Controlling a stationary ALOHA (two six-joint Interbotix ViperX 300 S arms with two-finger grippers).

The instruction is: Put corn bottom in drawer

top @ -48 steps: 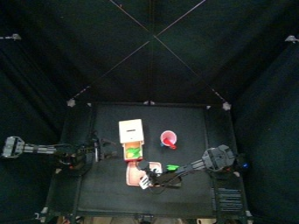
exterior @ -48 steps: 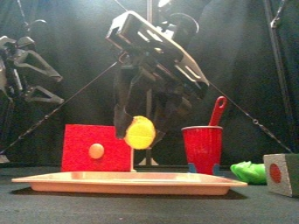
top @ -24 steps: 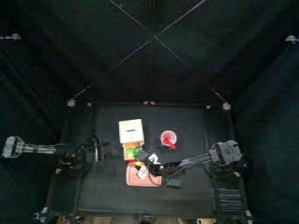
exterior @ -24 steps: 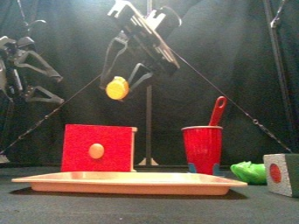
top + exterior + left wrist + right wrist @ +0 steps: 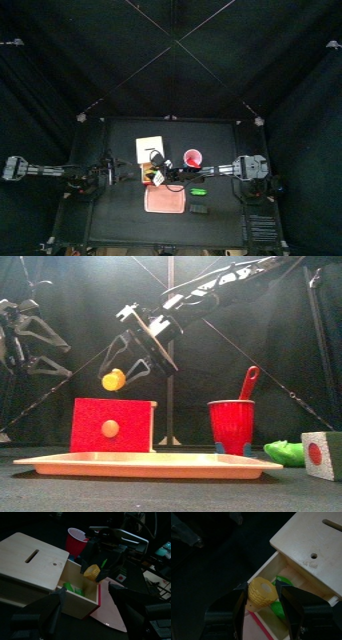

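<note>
Table (image 5: pixel 227 135) surface fills the middle of the top view, dark and square, with the shallow pinkish-brown tray (image 5: pixel 164 201) laid at its lower centre. In the front view the shallow pale tray (image 5: pixel 147 464) stretches across the lower part of the frame. The drawer (image 5: pixel 50 572), a cream-beige wooden box with a slot in its top, is seen in the left wrist view at the left and centre, its compartment pulled out with a red front panel (image 5: pixel 112 425); something green (image 5: pixel 72 588) lies inside it. A red cup (image 5: pixel 231 425) with a red handle standing in it is placed right of centre in the front view, and a green object (image 5: pixel 282 451) and a pale block with a red dot (image 5: pixel 321 454) sit at the lower right edge. The right arm reaches across from the upper right of the front view, and the right gripper (image 5: pixel 262 593) is closed around the corn bottom (image 5: pixel 262 593), a stubby yellow piece with a knobbly kernel texture and a rounded end, held in the air just above the open compartment. The left gripper (image 5: pixel 87 614) is seen at the bottom of its wrist view, its dark jaws spread apart with nothing between them, close by the drawer's red front.
</note>
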